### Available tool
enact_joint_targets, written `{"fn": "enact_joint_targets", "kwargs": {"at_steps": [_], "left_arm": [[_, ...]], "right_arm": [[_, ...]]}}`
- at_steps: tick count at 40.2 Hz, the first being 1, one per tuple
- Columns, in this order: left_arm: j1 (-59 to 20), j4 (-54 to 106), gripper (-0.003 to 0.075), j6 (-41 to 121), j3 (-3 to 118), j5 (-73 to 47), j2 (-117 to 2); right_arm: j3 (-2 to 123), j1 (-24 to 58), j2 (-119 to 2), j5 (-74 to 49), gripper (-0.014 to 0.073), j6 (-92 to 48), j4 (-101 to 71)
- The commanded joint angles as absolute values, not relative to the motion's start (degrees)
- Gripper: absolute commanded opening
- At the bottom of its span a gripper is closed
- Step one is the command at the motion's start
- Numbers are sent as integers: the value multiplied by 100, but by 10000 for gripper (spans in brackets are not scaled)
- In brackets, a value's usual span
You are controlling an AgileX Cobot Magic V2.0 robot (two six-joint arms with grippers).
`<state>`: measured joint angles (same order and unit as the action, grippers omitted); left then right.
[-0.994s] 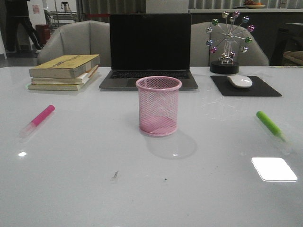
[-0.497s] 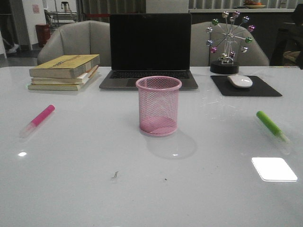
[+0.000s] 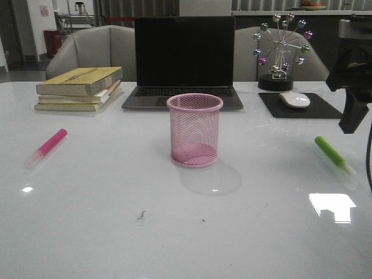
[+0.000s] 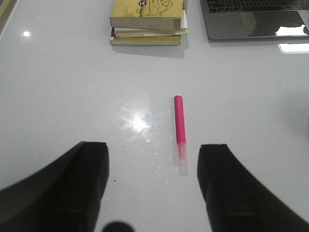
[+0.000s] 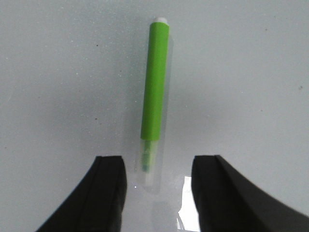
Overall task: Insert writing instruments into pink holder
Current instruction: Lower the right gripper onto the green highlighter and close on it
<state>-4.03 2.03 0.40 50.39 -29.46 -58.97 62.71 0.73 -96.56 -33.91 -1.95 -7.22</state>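
Observation:
The pink holder [image 3: 195,131] stands upright and empty at the table's middle. A magenta marker [image 3: 46,146] lies to its left, clear cap toward the front. In the left wrist view that marker [image 4: 180,126] lies just ahead of my open left gripper [image 4: 153,152], nearer one finger, untouched. A green marker [image 3: 331,153] lies at the right. My right arm [image 3: 351,75] hangs above it. In the right wrist view the green marker [image 5: 155,82] has its clear cap between the fingers of my open right gripper [image 5: 157,166], which is still above it.
A laptop [image 3: 184,58] stands open behind the holder. A stack of books [image 3: 78,87] is at the back left. A white mouse [image 3: 294,100] on a black pad [image 3: 325,109] and a ferris-wheel ornament [image 3: 282,52] are at the back right.
My right arm has come into the front view at the right edge, above the green marker, and now shades part of the bright reflection. The markers and holder have not moved.

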Motion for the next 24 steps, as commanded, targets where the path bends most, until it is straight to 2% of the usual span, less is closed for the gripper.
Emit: {"fn": "enact_joint_targets", "kwargs": {"at_steps": [1,24], "left_arm": [[-440,248,469,35,5245,-2592,-5827],[-440,248,469,35,5245,-2592,-5827]], "right_arm": [[6468,56,-9614,-2989,431,-217,-758],[6755,353,-10443,-2544,431,-262,-766]]}}
